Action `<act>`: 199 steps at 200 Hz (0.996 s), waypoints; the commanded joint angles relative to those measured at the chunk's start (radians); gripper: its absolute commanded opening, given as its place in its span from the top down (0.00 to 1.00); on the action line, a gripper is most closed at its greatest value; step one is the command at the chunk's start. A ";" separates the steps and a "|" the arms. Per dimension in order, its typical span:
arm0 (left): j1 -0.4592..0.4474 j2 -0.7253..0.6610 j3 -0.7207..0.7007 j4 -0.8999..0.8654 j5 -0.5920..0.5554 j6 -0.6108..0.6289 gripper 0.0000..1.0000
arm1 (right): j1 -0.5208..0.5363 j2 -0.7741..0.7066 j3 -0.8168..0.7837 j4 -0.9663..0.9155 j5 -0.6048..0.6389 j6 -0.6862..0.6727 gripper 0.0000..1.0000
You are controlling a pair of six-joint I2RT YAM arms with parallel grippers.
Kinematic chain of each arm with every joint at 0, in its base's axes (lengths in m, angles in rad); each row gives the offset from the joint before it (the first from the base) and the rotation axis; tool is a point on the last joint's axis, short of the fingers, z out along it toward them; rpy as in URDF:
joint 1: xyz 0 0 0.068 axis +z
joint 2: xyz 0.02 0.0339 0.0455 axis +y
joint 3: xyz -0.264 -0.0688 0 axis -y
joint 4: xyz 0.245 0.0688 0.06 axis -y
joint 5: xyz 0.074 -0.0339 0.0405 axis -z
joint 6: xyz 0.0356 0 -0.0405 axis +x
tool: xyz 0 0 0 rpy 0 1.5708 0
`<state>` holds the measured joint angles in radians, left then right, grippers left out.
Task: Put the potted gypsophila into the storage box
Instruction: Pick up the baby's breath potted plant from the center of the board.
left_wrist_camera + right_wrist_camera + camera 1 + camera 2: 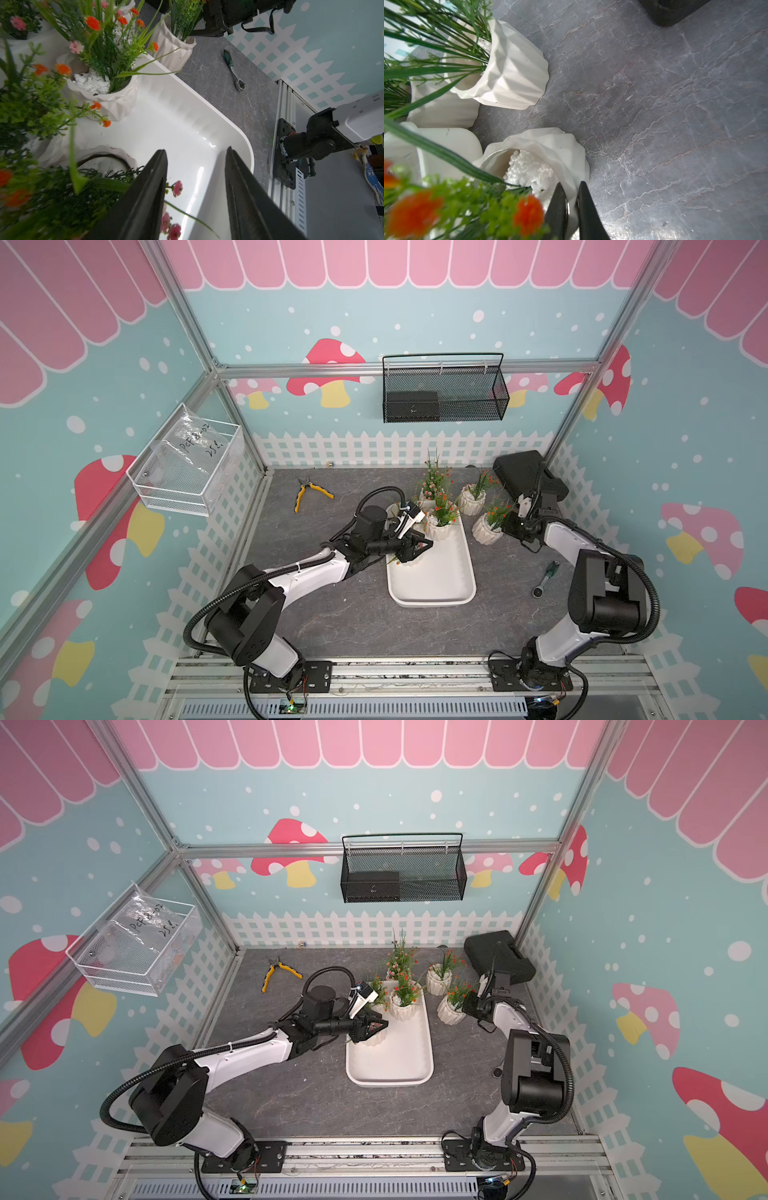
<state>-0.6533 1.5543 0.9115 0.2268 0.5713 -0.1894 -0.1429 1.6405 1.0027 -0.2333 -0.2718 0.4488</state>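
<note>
Pinching one potted gypsophila (550, 149) by its ribbed wall, the right jaws stand narrow, one jaw inside the rim against the white foam filling and one outside. This held pot stands on the grey tabletop (332, 614), just beside the right-hand long rim of the storage box (436, 576) and near its far corner. So the box lies to the left of the right jaws, and the coming move is, by my reading, a lift and a short sideways carry over that rim. The box's long axis runs from the robot's side toward the back, and its near half is bare. The right arm is plainly the nearer one to this pot. The left jaws hang wide over the box with nothing between them, another pot (99, 149) just beside them. Counting, as far as the sprigs let me tell, there are six pots. Three seem to stand inside the box at its far end and three on the tabletop — the held one, a second (512, 68) near it, and a third (442, 112) just beyond the box's far end. There is one box, one pair of yellow pliers (309, 493) and one ratchet wrench (545, 578).
</note>
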 commanded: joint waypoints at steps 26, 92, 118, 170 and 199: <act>-0.020 -0.017 0.021 -0.018 -0.063 0.021 0.53 | 0.008 -0.097 -0.021 -0.070 -0.005 -0.002 0.95; -0.050 -0.073 -0.017 0.020 -0.134 -0.002 0.53 | 0.008 -0.228 -0.060 -0.112 -0.022 -0.007 0.96; -0.050 -0.112 -0.028 0.017 -0.136 -0.022 0.53 | 0.008 -0.300 -0.067 -0.131 -0.037 -0.023 0.96; -0.049 -0.197 -0.080 0.000 -0.155 -0.033 0.53 | 0.024 -0.433 -0.043 -0.184 -0.110 -0.089 0.97; -0.049 -0.232 -0.105 -0.019 -0.183 -0.038 0.52 | 0.046 -0.471 -0.014 -0.224 -0.141 -0.128 0.97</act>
<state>-0.6971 1.3560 0.8318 0.2268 0.4259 -0.2218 -0.1169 1.2121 0.9348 -0.4492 -0.3393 0.3691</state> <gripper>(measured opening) 0.474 0.115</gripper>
